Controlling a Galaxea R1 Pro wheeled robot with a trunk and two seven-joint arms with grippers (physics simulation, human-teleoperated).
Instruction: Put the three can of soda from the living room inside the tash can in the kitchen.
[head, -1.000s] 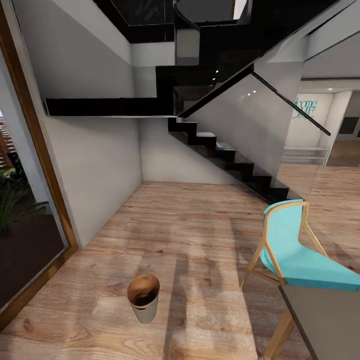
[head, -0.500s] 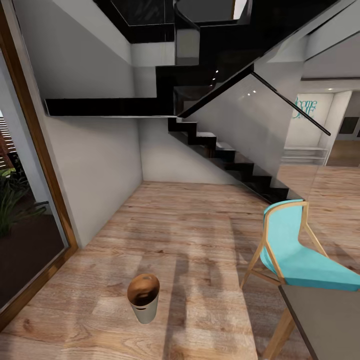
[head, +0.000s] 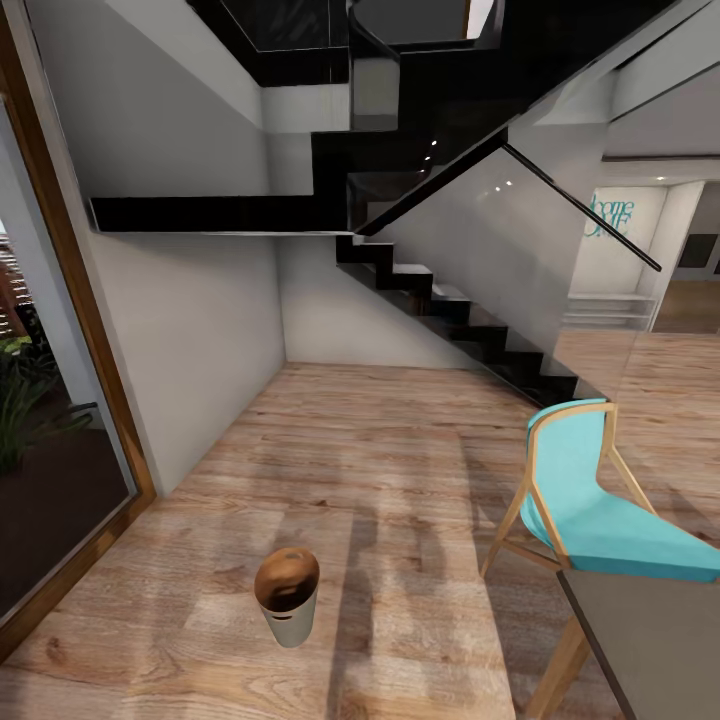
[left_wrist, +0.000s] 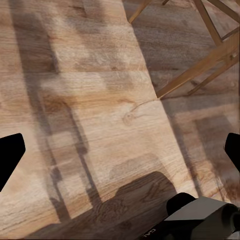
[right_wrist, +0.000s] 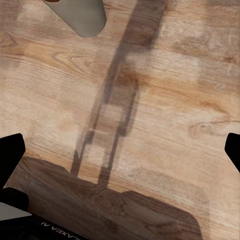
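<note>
On the wood floor (head: 400, 450) ahead-left stands the tash can (head: 287, 596), upright, near a turquoise chair (head: 590, 500). Both claws' fingers spread apart, empty. Bin looks light and rigid; grip rim or handle slot.

- From my right wrist camera, the tash can (right_wrist: 82, 17) is cut off by the picture's edge; I get just its pale body and a sliver of brown rim.
- The right gripper (right_wrist: 120, 150) shows me two dark fingertips (right_wrist: 11, 152) at opposite edges, both clipped.
- The left gripper (left_wrist: 120, 152) is likewise clipped to two dark tips at the edges.
- The chair legs (left_wrist: 200, 65) run out of the left wrist picture; the seat is not visible there.
- On the head camera, the turquoise chair (head: 600, 500) is cut by the right edge.
- The grey table (head: 660, 640) is cropped at the corner.
- The wall lettering (head: 611, 215) is too small for me to read.
- Plants (head: 25, 390) behind the glass are cut by the left edge.
</note>
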